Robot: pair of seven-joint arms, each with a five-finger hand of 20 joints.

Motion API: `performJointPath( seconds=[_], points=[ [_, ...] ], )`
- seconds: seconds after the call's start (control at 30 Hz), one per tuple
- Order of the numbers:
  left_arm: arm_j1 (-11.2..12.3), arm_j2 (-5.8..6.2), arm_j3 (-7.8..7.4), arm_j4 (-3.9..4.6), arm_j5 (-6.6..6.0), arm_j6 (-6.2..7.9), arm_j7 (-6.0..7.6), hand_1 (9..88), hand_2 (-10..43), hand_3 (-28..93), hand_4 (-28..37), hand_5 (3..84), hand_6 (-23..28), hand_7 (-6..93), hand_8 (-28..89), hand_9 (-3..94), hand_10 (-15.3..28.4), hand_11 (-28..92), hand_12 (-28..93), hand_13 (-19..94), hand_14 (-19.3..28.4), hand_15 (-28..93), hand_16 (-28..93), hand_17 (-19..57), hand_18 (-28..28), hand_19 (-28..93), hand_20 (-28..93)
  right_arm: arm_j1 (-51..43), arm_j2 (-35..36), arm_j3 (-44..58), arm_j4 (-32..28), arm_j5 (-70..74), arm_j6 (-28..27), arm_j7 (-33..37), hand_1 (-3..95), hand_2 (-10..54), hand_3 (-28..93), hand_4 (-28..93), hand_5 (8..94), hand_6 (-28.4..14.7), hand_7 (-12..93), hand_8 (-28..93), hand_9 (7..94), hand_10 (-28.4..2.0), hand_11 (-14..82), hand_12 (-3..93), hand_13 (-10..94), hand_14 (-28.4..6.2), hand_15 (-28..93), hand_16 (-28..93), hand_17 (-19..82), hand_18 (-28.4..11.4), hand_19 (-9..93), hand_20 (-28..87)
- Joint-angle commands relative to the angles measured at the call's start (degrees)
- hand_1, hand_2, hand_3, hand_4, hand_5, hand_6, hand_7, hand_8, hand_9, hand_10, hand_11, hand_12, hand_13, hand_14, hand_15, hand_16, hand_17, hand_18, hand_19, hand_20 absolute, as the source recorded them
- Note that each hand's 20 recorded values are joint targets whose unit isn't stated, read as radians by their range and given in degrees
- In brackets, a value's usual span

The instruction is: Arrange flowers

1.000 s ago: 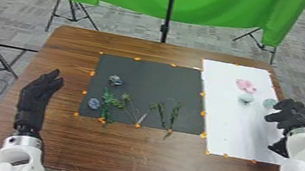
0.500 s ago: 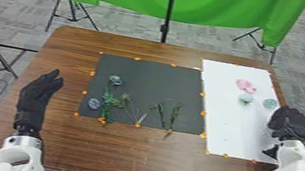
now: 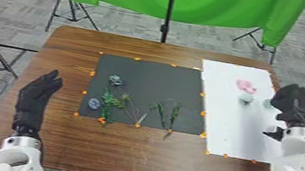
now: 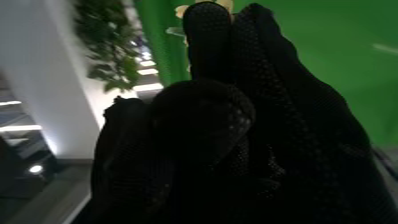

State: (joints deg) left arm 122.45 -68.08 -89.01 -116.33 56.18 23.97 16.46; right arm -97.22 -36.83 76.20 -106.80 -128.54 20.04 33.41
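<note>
The pink flower [image 3: 246, 86] lies on the white sheet [image 3: 230, 122], 2 pale green ones [image 3: 247, 98] near it. Green stems [image 3: 175, 114] lie left of the sheet. By the sheet's right edge, the right hand [image 3: 295, 104] angles forward, fingers curled in. Well left of the sheet, the left hand [image 3: 38, 91] points forward, fingers straight.

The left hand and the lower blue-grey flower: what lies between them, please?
The head view shows tabletop, then a sliver of black mat, between the left hand and the flower.
</note>
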Motion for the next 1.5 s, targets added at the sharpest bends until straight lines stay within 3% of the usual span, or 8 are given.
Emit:
performJointPath(
  seconds=[0.03, 0.17, 0.4, 0.67, 1.0, 1.17, 1.5],
  points=[
    [1.63, -0.84, 0.53, 0.05, -0.45, 0.28, -0.65, 26.5, 11.2, 64, -28.3, 45.3, 4.9, 11.7, -7, 43.2, 13.8, 17, 10, 31, 14.8, 18, -2, 8.0, 8.3, 5, 17, 6.83, 1.67, -1.98, -5.67, 6.80, -0.53, -3.59, 66.8, -9.5, 54, -15, 80.3, -0.9, 21, 15, 91.6, -8.9, 8.7, 41.8, 92, -0.5, 56, 37, 66, -10.4, 93, 55],
    [2.08, -0.69, 0.08, -0.21, -0.76, 0.43, -0.56, 26.5, 11.2, 64, -28.3, 45.4, 4.9, 11.7, -7, 43.3, 13.8, 17, 10, 31, 14.8, 18, -2, 7.9, 8.3, 6, 17, 14.32, 0.08, -8.44, -7.08, 16.47, -1.86, -7.09, 66.7, -9.5, 54, -14, 80.3, -1.0, 21, 16, 91.7, -8.8, 8.7, 41.9, 92, -0.6, 56, 37, 66, -10.4, 93, 55],
    [1.58, -0.75, 0.31, -0.06, -0.84, 0.26, -0.79, 26.4, 11.1, 64, -28.3, 45.4, 4.8, 11.8, -7, 43.3, 13.8, 17, 10, 31, 14.8, 18, -2, 7.8, 8.3, 5, 17, 30.81, -8.47, -24.78, -4.02, 30.03, -4.72, -12.32, 66.6, -9.5, 54, -14, 80.3, -1.0, 20, 16, 91.8, -8.9, 8.7, 42.0, 92, -0.6, 56, 37, 66, -10.5, 93, 55],
    [1.35, -0.66, 0.59, 0.10, -0.95, 0.20, -1.03, 26.3, 11.1, 63, -28.3, 45.3, 4.9, 11.7, -7, 43.2, 13.8, 17, 10, 31, 14.8, 18, -2, 7.9, 8.3, 6, 17, 40.67, -19.24, -38.49, 0.15, 38.89, -10.01, -14.96, 66.5, -9.5, 54, -14, 80.4, -1.1, 20, 16, 91.9, -8.8, 8.6, 42.0, 92, -0.5, 57, 37, 66, -10.5, 93, 56],
    [0.12, -0.33, 0.94, 0.81, -0.87, -0.86, -2.03, 26.2, 11.0, 63, -28.3, 45.3, 4.9, 11.8, -7, 43.3, 13.8, 17, 10, 31, 14.9, 18, -2, 7.8, 8.3, 6, 17, 43.99, -26.35, -45.29, 7.46, 42.93, -15.54, -12.74, 65.8, -9.5, 55, -14, 80.0, -0.9, 20, 16, 91.7, -8.8, 8.7, 42.3, 91, -0.5, 58, 37, 66, -10.5, 93, 57],
    [1.18, 0.24, 0.77, 0.15, -0.99, -0.83, -1.85, 26.2, 11.0, 63, -28.3, 45.3, 4.9, 11.8, -7, 43.3, 13.8, 17, 10, 31, 15.2, 19, -2, 7.7, 8.4, 6, 17, 43.82, -27.18, -47.10, 9.94, 44.17, -15.25, -11.01, 65.3, -9.5, 55, -14, 79.6, -0.7, 21, 16, 91.5, -8.5, 8.7, 42.3, 91, -0.5, 58, 37, 66, -10.5, 93, 58],
    [0.44, 0.30, 0.95, 0.53, -0.60, -1.61, -2.35, 26.2, 11.0, 63, -28.3, 45.2, 4.8, 11.8, -7, 43.4, 13.8, 17, 10, 32, 15.4, 19, -2, 7.6, 8.5, 6, 17, 43.59, -29.33, -48.80, 14.88, 42.21, -16.28, -10.04, 64.9, -9.5, 55, -14, 79.0, -0.3, 21, 16, 91.1, -8.7, 8.6, 42.5, 91, -0.6, 59, 37, 65, -10.4, 93, 59]
  ],
)
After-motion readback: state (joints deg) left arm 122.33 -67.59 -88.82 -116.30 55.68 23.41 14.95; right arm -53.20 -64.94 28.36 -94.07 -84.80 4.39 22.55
